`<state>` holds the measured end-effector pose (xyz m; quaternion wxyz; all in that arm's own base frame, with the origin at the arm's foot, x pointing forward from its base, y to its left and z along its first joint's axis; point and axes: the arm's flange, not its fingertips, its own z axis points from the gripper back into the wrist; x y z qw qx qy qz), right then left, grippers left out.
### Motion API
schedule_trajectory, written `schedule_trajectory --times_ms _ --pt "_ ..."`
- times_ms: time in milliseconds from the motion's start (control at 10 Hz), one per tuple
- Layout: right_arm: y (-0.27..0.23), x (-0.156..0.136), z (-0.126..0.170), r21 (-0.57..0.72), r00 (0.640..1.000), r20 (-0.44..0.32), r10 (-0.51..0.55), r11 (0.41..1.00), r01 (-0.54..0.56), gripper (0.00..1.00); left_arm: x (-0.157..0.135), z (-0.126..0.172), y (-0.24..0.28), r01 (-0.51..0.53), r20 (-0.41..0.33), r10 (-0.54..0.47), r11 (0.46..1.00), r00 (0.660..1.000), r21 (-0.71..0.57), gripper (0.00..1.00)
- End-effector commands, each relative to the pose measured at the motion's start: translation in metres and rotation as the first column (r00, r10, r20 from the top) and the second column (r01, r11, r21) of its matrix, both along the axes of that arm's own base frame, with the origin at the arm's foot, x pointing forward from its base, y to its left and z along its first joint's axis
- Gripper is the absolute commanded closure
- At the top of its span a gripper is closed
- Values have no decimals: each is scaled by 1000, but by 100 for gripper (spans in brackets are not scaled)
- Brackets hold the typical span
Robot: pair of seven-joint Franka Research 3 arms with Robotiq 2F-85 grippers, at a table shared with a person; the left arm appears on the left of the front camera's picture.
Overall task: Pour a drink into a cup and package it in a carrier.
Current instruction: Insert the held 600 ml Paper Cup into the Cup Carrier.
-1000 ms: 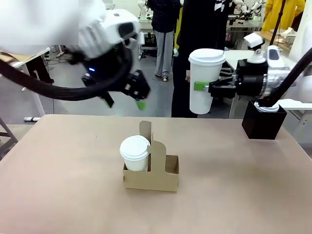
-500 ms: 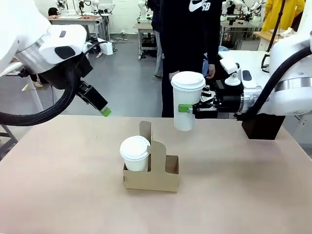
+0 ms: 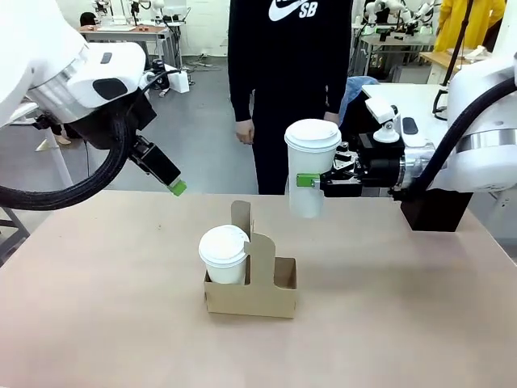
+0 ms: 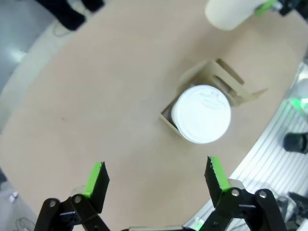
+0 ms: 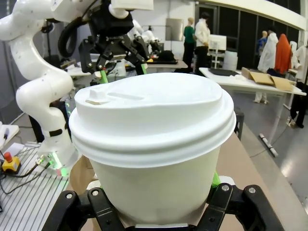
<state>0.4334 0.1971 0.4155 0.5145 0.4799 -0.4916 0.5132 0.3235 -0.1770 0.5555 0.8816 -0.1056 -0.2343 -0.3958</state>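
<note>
R gripper (image 3: 309, 181) has its fingers clamped on the sides of a lidded white cup (image 3: 312, 158), gripping abt mid-height w/ the cup upright. That's sensible: a side grip below the lid leaves the lid alone and keeps any drink level, tho w/ the lid on I can't tell what's inside. The cup hangs in the air above and a bit to the right of the carrier (image 3: 250, 301), not touching it. The carrier sits mid-table (image 3: 97, 315), handle panel up the centre. Its left slot holds a second lidded cup (image 3: 224, 246), seated upright, and the right slot (image 3: 284, 275) is empty, so I'd guess that's where the held one is headed. It'd need to come over a touch and then go straight down, clear of the handle panel. L gripper (image 3: 174, 186) hangs up high on the left, off the carrier, fingers spread wide w/ nothing between them. In the left wrist view it looks down on the carrier from there, prob. placed so as not to block the drop. A person (image 3: 291, 89) stands at the far side, arms down, not joining in. A black box (image 3: 436, 212) sits far right, well apart from the carrier.
</note>
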Motion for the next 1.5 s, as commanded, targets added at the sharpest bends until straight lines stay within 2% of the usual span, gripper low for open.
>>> schedule_trajectory --times_ms 0,100,400,600,800,900,1400 --pt "7 -4 -5 -4 999 22 29 1000 -29 23 14 -21 48 99 -61 -104 992 993 -79 0" --pt "11 -5 -14 8 997 28 72 997 -72 23 12 -39 84 140 -42 -143 987 989 -75 0" --pt "20 -12 -36 20 987 -15 159 987 -158 23 0 -64 136 189 -6 -189 980 982 -60 0" --pt "27 -17 -49 40 976 -16 219 975 -218 23 -1 -77 163 302 63 -299 952 952 -47 0" --pt "36 -26 -58 34 968 -16 250 968 -249 23 4 -89 161 247 21 -246 968 969 -37 0" --pt "40 -28 -58 46 965 -11 262 964 -261 23 24 -53 166 259 38 -257 965 966 -34 0" --pt "61 -26 -81 14 943 -63 326 945 -325 23 24 -53 166 259 38 -257 965 966 -34 0"
